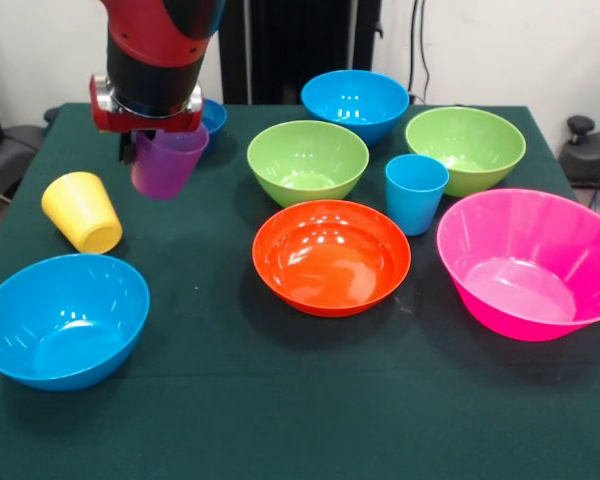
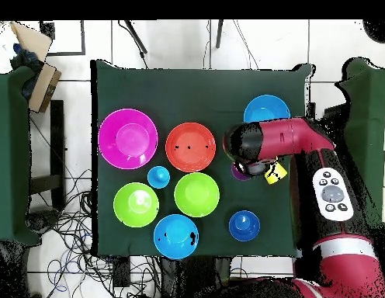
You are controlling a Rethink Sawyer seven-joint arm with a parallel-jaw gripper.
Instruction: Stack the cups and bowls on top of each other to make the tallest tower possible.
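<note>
My gripper (image 1: 162, 140) is shut on the rim of the ribbed purple cup (image 1: 164, 168), which hangs upright at the far left, seemingly just off the cloth. From overhead the arm covers most of that cup (image 2: 239, 172). The yellow cup (image 1: 83, 211) lies tilted in front of it. The light blue cup (image 1: 415, 193) stands between the orange bowl (image 1: 331, 256) and a green bowl (image 1: 466, 148). The second green bowl (image 1: 307, 160), the pink bowl (image 1: 529, 262), two light blue bowls (image 1: 60, 320) (image 1: 355, 103) and the small dark blue bowl (image 1: 214, 116) all sit apart.
A dark green cloth covers the table (image 1: 280, 420). Overhead, cables lie on the floor left of the table, and a cardboard box (image 2: 42, 81) sits on another green surface at the left.
</note>
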